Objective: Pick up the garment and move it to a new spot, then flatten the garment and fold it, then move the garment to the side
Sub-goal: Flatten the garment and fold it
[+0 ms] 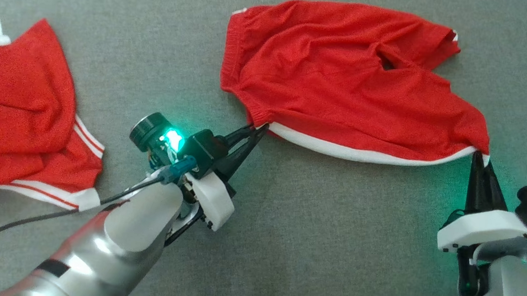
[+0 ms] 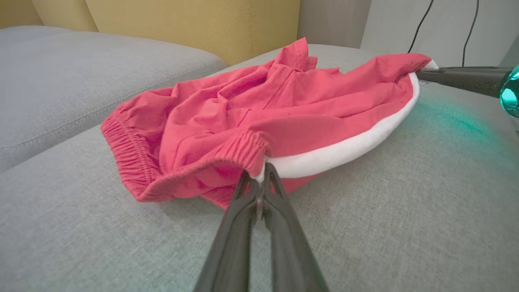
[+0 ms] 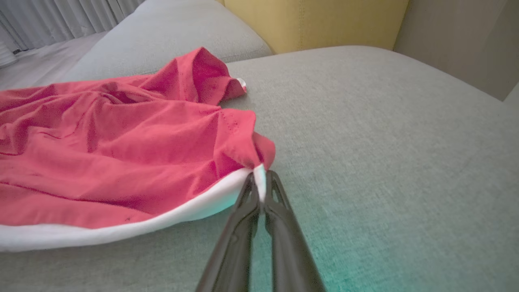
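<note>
Garment (image 1: 342,77): red shorts, lying crumpled on the grey sofa seat (image 1: 332,242), toward the far side in the head view. It's not flat: there are folds across the body, a gap open near the top, and the far corner is flipped up. The white hem band (image 1: 358,153) runs along the near edge, between the two grippers.

Left gripper (image 1: 258,130): jaws closed, pinching the corner where the elastic waistband (image 2: 134,162) meets the white band. The left wrist view shows cloth between the tips.

Right gripper (image 1: 479,157): jaws closed too, clamped on the other end of the white band. The right wrist view shows white fabric caught at the tips.

Both grips are thin, right at the edge. The near edge looks slightly raised at both pinch points; the rest of the fabric rests on the seat.

Step, my read: the two-corner grasp is done. Next is either lift-and-relocate or the stretch to flatten; I can't tell which from this.

Next move needs both arms rising together, with spacing held so the band goes taut but isn't yanked out of a tip. Then lay it down so the bunched far half pulls out.

Risk: an edge pinch slipping. The second red garment (image 1: 6,111) sits well apart on the left, so keep the path off it.
</note>
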